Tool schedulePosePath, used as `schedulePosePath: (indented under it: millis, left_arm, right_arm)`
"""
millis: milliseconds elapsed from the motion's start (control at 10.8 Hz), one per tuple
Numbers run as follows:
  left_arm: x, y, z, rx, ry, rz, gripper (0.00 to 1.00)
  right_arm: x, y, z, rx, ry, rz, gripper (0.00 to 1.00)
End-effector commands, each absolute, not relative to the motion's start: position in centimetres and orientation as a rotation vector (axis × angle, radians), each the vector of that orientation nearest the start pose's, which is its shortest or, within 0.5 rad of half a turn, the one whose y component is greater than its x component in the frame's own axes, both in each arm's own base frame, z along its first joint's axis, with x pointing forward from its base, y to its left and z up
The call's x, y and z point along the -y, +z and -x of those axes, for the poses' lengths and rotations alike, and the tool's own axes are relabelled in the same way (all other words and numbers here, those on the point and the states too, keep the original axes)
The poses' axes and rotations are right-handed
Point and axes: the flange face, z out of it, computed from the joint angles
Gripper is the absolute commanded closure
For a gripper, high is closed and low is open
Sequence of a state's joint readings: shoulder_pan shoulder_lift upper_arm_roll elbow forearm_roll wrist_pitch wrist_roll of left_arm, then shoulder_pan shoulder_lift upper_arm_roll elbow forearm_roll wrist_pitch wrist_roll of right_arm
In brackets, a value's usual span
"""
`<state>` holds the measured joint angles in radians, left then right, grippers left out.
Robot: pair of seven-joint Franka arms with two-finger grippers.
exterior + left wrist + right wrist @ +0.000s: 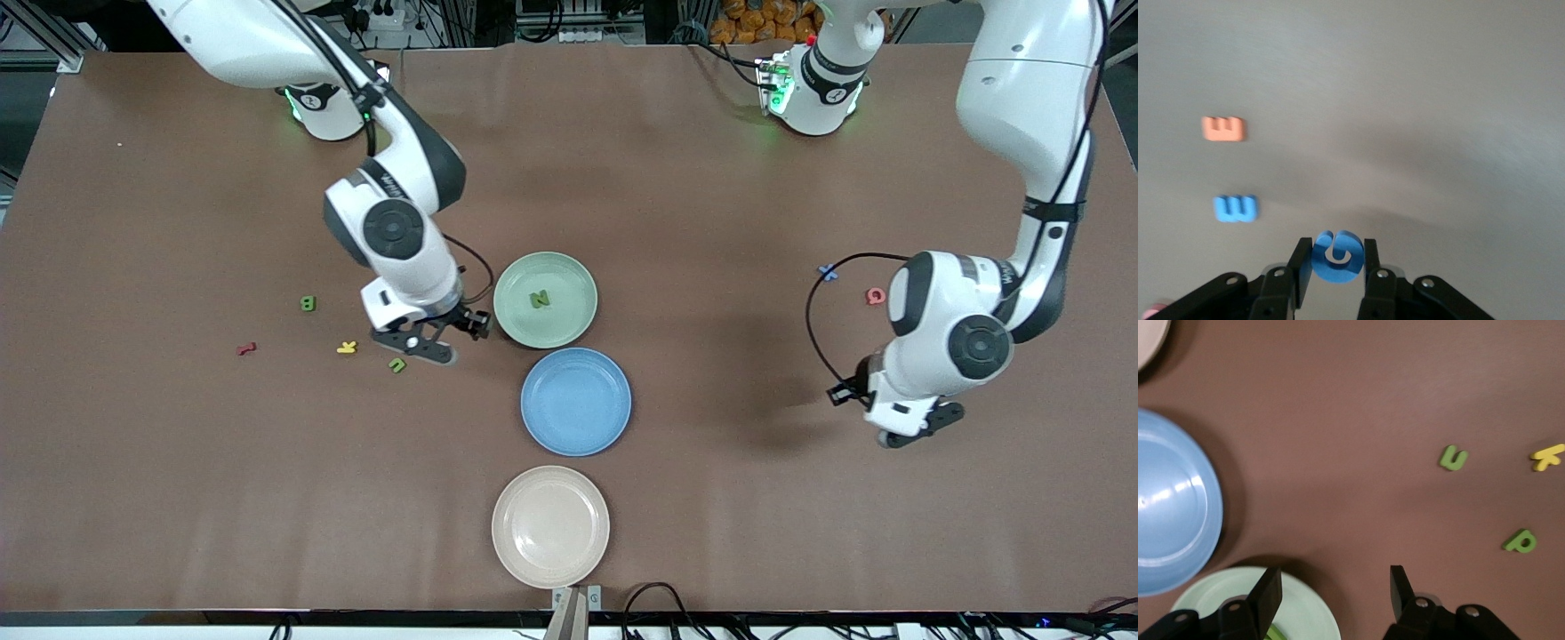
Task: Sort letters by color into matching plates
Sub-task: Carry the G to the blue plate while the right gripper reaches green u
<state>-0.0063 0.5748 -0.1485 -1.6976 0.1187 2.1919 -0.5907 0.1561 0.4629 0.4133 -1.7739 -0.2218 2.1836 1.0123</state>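
Letters are mid-sort: left claw (1335, 267) pinches a blue letter (1336, 256) bound for the blue plate (576, 401), while right claw (1335, 590) hangs spread beside the green plate (545, 300).

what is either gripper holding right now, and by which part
The left gripper pinches a blue letter by its two outer edges. The right gripper is open and holds nothing.

Cream plate (550, 526) nearest front camera; yellow letter (347, 348), red letter (246, 348), another red letter (876, 296) on table.

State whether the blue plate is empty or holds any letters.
Empty: the blue plate shows only its bare surface, with no letter in it.
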Motion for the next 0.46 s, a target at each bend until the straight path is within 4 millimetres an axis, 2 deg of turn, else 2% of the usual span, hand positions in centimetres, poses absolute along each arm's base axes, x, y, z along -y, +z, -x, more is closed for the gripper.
schedulePosePath:
  millis: [0, 185, 370]
  left_arm:
    - [14.3, 26.9, -65.5, 0.517, 0.096, 3.035, 1.0]
    - [19.4, 27.8, -64.8, 0.561, 0.073, 3.045, 1.0]
    - [23.1, 27.9, -63.9, 0.588, 0.106, 3.088, 1.0]
  right_arm:
    - [-27.6, 33.8, -58.0, -0.73, 0.038, 3.034, 0.15]
    - [-24.4, 33.5, -59.2, -0.817, 0.046, 3.018, 0.14]
    - [-21.4, 32.6, -59.8, -0.894, 0.067, 2.998, 0.15]
